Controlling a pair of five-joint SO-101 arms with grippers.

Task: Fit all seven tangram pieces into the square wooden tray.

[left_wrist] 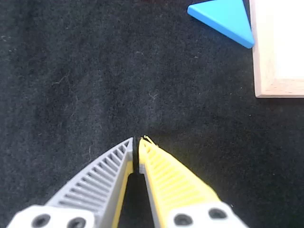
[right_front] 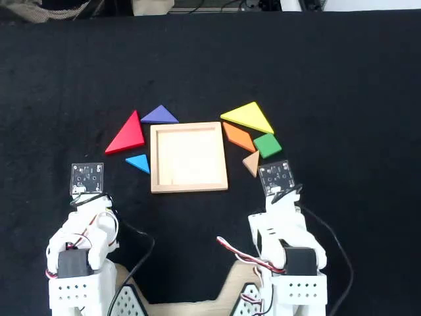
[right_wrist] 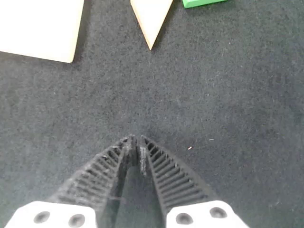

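Tray [right_front: 153,158] sits centre of the high view, empty, pale wood with a low rim. All seven pieces lie flat on the cloth [right_front: 210,66] around it. To its left: red triangle [right_front: 128,135], the purple triangle [right_front: 159,116] just above the tray's upper-left corner, and a small blue triangle [right_front: 139,162] just beside the left rim. To its right: yellow triangle [right_front: 248,117], orange piece [right_front: 239,136], green square [right_front: 267,145] and tan triangle [right_front: 251,162], packed close, some apparently touching. Judged as thin wooden tiles: light, stiff, not fragile, smooth painted faces likely slick. Lying flat, they offer only shallow edges, so best hold is probably across two opposite edges from above. The small triangles and square should fit between the jaws; red and yellow look too wide except near a corner, and may go better nudged along the cloth. Left gripper [left_wrist: 137,142] hangs over bare cloth in the lower left of the high view, jaws closed, empty, blue triangle nearest. Right gripper [right_wrist: 135,140], lower right, jaws also closed on nothing, sits just short of the tan triangle's point.
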